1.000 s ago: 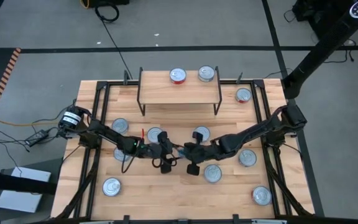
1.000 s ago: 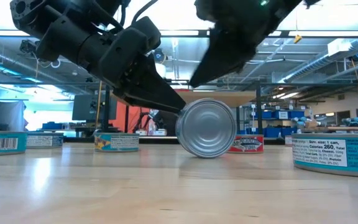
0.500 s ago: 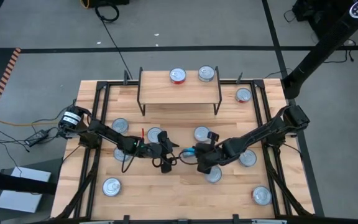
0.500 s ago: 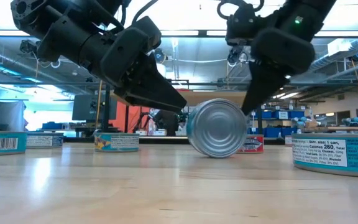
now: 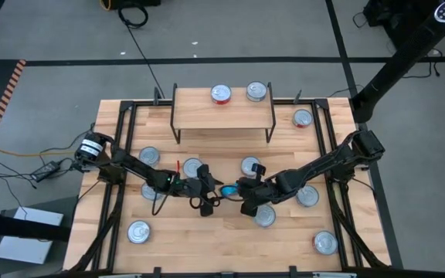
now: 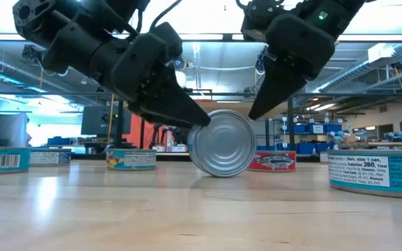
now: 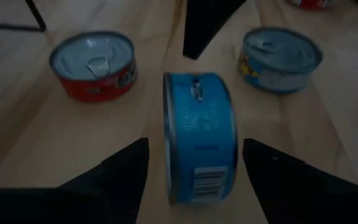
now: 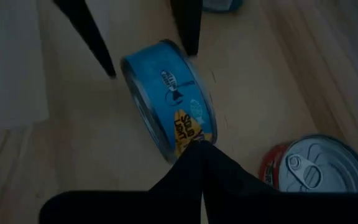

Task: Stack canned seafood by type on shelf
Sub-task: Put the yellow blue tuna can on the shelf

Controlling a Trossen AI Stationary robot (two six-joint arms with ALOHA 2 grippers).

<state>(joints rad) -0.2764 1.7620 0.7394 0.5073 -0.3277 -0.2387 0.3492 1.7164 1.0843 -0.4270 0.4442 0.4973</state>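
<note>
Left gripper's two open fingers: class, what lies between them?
A blue-labelled can standing on its edge lies between the left gripper fingers, shown in the left wrist view; the shut right gripper is at its far side.

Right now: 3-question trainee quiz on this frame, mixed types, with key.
1. True or false: the blue can between the arms lies flat on its base.
2. How many cans sit on the shelf? A) none B) two C) four
3. Fill in: the left tool is ____, the right tool is shut.

Key: 1 false, it stands on its edge; 2 B; 3 open.
</note>
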